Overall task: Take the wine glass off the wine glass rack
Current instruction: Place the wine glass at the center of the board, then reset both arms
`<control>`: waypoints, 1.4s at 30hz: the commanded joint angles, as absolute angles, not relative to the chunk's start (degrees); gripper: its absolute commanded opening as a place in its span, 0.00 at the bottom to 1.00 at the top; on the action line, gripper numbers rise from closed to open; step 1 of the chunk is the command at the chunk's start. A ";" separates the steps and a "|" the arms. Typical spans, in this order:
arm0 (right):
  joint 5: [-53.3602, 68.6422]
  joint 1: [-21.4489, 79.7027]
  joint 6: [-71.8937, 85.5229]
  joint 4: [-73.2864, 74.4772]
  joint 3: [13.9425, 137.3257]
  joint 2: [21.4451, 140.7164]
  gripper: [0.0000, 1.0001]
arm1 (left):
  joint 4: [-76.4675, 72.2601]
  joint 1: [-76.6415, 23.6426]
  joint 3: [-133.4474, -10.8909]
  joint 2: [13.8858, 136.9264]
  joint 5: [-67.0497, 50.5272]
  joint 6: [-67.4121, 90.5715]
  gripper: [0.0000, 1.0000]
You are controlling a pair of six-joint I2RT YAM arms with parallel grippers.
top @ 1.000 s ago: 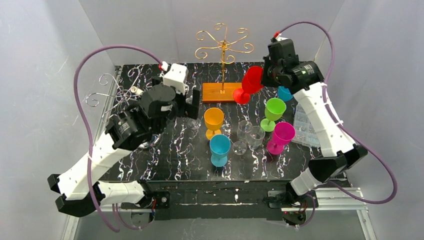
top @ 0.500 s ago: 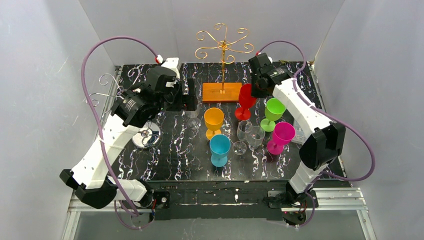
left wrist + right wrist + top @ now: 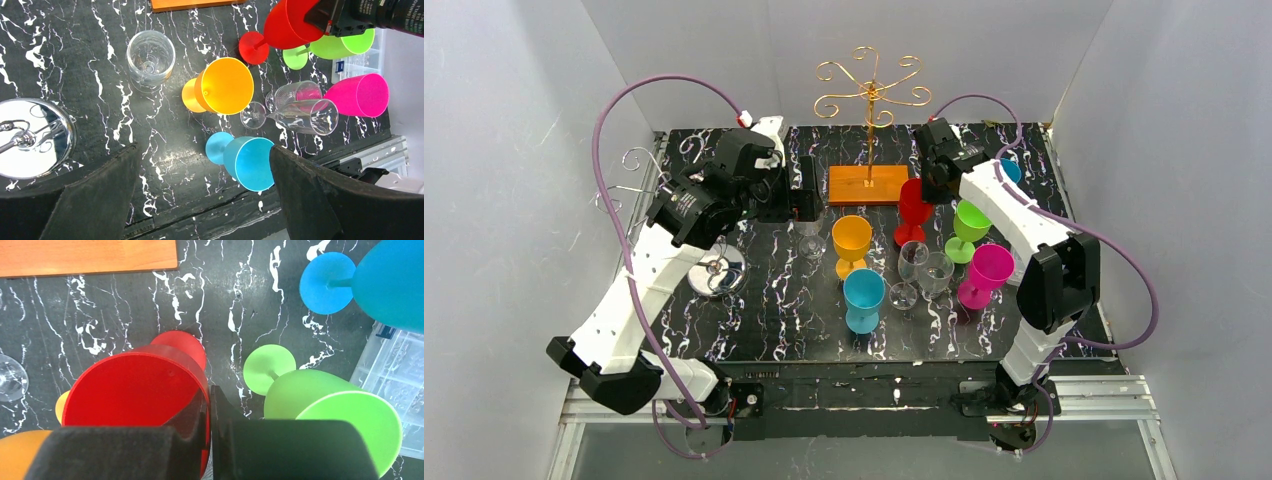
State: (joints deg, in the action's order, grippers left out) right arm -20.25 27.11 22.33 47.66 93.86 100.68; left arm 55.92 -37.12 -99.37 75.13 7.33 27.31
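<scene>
Red plastic wine glass (image 3: 135, 385), probably light, stiff and slick, is being held just beneath the right gripper (image 3: 207, 396), which is pinching its rim wall, while the left gripper (image 3: 202, 150) is gaping wide.

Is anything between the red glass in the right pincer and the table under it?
Nothing visible. The right pincer holds the red glass by its rim over bare table; the green glass stands close beside, not beneath.

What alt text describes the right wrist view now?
The right end effector pinches the rim of an upright red wine glass over the black marbled table. A green glass is to its right, a blue glass top right.
</scene>
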 commanded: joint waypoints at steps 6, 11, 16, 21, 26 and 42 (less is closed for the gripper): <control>-21.01 26.98 22.80 43.96 91.13 99.68 0.14 | 57.07 -36.17 -100.44 75.07 5.10 27.59 0.98; -21.09 26.98 22.85 43.72 90.91 98.77 0.29 | 57.14 -35.96 -99.92 74.87 4.68 27.77 0.98; -20.57 26.98 23.34 44.25 91.68 97.39 0.45 | 57.52 -35.95 -100.09 75.23 4.32 28.19 0.98; -20.10 26.98 23.77 45.91 93.96 95.84 0.57 | 57.81 -35.84 -100.64 75.60 4.43 28.30 0.98; -19.52 26.98 24.05 48.36 97.60 93.82 0.64 | 58.47 -35.86 -102.31 76.49 4.65 28.22 0.98; -12.43 26.98 25.22 45.80 105.80 79.59 0.98 | 59.64 -35.94 -113.75 79.03 6.53 25.91 0.98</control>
